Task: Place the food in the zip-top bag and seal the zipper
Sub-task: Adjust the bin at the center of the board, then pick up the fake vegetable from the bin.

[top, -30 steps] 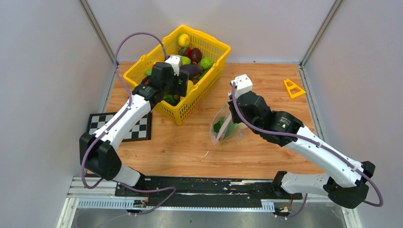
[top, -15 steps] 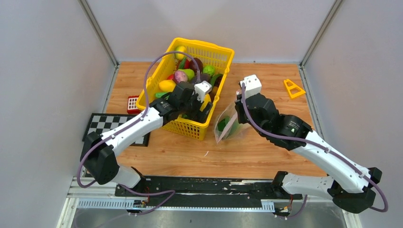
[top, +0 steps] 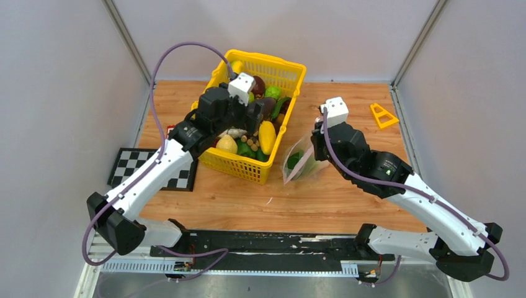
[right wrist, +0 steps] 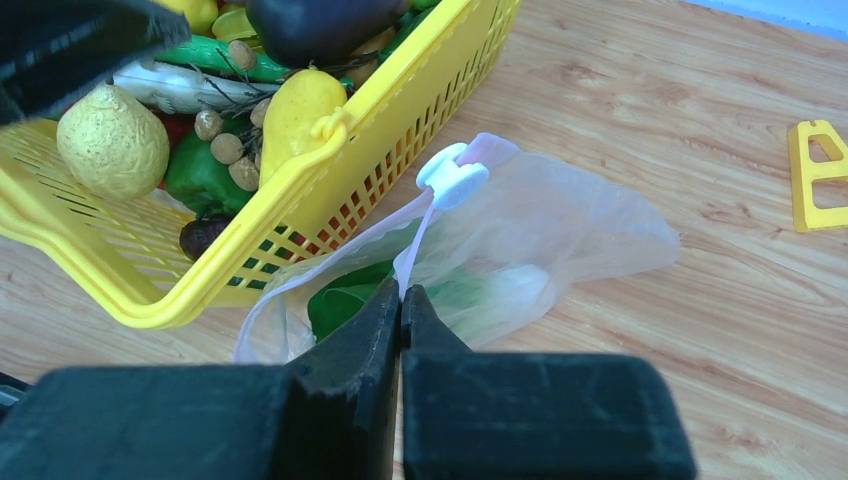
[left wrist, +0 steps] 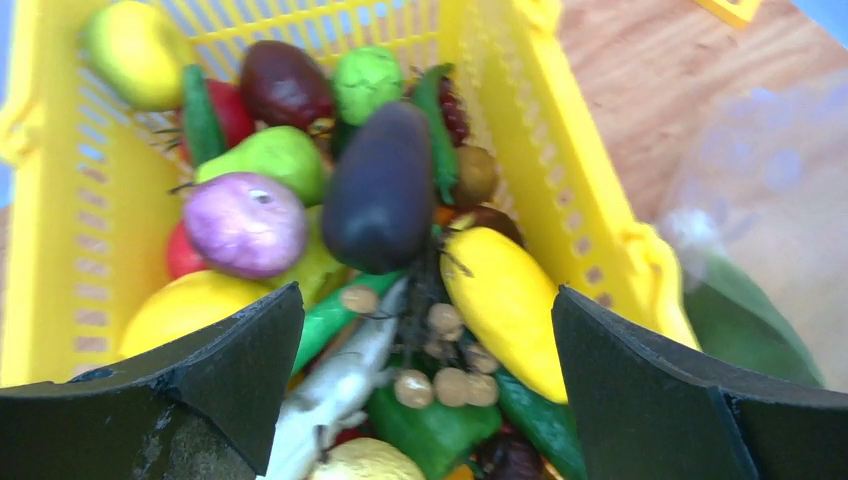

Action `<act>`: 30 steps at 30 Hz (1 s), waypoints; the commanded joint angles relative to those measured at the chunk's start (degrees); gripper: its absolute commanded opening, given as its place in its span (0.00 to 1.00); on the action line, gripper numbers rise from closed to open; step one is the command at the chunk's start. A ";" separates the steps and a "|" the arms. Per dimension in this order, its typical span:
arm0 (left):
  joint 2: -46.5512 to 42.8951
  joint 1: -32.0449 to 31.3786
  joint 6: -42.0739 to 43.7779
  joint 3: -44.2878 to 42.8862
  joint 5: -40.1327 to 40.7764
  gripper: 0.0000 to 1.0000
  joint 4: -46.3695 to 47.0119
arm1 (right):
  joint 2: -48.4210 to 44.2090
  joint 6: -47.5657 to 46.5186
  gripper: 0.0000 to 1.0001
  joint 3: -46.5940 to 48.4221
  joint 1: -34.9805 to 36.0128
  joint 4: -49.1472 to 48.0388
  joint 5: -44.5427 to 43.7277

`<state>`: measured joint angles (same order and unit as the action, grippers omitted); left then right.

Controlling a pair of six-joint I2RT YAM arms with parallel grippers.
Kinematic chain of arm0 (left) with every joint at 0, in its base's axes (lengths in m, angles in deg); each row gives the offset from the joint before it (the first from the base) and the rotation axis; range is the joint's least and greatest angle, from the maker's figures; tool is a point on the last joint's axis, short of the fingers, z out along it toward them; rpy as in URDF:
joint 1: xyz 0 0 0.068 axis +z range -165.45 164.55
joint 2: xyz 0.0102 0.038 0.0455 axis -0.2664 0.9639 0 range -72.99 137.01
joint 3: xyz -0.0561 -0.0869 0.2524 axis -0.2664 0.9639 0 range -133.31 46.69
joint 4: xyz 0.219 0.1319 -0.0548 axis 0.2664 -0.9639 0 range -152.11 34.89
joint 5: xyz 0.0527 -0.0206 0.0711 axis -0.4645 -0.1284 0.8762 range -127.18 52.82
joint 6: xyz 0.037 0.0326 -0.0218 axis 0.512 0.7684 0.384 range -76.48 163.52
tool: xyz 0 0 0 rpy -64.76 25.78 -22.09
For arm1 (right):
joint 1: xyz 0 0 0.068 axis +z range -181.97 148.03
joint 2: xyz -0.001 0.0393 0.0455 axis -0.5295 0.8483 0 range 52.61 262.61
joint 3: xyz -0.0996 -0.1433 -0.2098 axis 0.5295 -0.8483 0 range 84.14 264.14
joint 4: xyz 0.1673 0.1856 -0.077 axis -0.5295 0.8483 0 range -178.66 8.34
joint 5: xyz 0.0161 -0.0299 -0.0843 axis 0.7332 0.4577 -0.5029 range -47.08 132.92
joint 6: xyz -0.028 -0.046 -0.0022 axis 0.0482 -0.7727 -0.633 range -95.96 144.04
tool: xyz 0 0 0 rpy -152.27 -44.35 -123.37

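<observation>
The food (top: 267, 136) lies piled in a yellow lattice basket (top: 245, 167): a dark eggplant (left wrist: 380, 190), a purple onion (left wrist: 245, 222), a yellow squash (left wrist: 505, 300) and others. My left gripper (left wrist: 427, 295) hangs open just above the pile, nothing between its fingers; from above the left gripper (top: 248, 115) is over the basket's middle. The zip-top bag (right wrist: 560, 230) stands right of the basket with a green piece (right wrist: 345, 300) inside. My right gripper (right wrist: 401, 290) is shut on the zipper (right wrist: 415, 245), below its white slider (right wrist: 452, 178), holding the mouth up.
The basket's right wall (right wrist: 330, 130) is close to the bag's mouth. A yellow triangle block (top: 383, 115) lies at the back right of the wooden table. A checkerboard card (top: 133, 164) sits at the left edge. Grey walls close in both sides and the back.
The basket has slid right and turned, ending close to the bag. My left gripper swung to the basket's near side, then back over its middle, still open. The right gripper and bag shifted slightly right.
</observation>
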<state>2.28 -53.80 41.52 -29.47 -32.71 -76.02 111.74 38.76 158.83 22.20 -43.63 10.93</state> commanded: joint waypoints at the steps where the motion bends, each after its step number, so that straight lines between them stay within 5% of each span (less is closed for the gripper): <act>1: 2.52 5.60 -3.46 -2.33 0.45 1.00 1.31 | -0.74 1.13 0.00 0.10 -0.30 -1.12 0.19; 7: 10.13 6.79 0.67 -7.80 -4.05 1.00 3.90 | 0.71 1.10 0.00 0.21 -0.30 -1.58 2.24; 14: 23.66 7.77 4.55 -21.17 -7.06 1.00 -3.42 | 1.41 1.38 0.00 0.12 -0.30 -2.32 4.66; 30: 25.26 8.38 5.61 -14.81 -6.72 0.92 -4.85 | 1.73 1.43 0.00 0.10 -0.34 -3.07 5.50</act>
<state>29.69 -45.65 45.26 -44.42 -38.83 -80.78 113.45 39.39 158.42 22.20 -44.00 16.02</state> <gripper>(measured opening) 0.922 0.015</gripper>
